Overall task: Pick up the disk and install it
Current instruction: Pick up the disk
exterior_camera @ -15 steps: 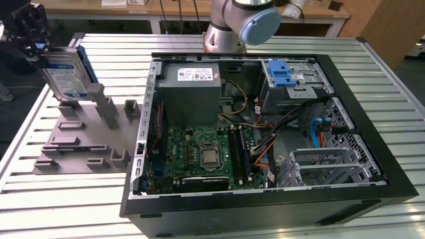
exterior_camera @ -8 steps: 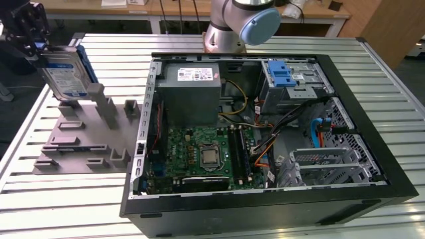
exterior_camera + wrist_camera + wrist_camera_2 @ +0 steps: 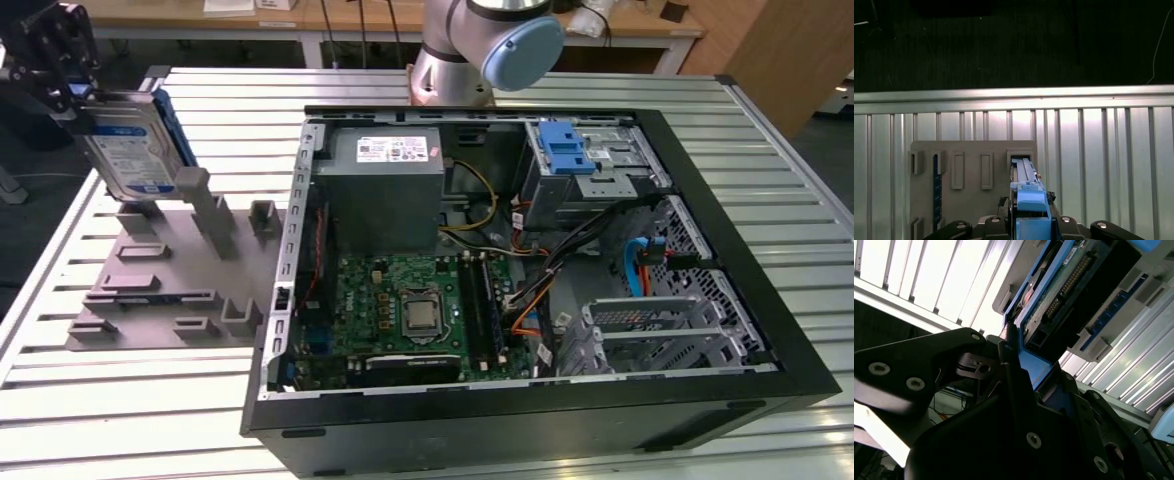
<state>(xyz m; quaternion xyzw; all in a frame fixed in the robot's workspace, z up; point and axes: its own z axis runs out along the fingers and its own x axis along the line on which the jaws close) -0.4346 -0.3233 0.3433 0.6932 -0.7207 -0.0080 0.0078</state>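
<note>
Your claw (image 3: 78, 100) pinches the disk (image 3: 134, 150) by its blue carrier bracket (image 3: 1030, 201), holding it upright over the grey slotted fixture (image 3: 147, 300) on the tabletop (image 3: 774, 130). In the exterior view, you find it at ten o'clock from the open computer case (image 3: 534, 415).

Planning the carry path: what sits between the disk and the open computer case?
In the exterior view, the grey fixture's upright posts stand between the disk and the computer case.
</note>
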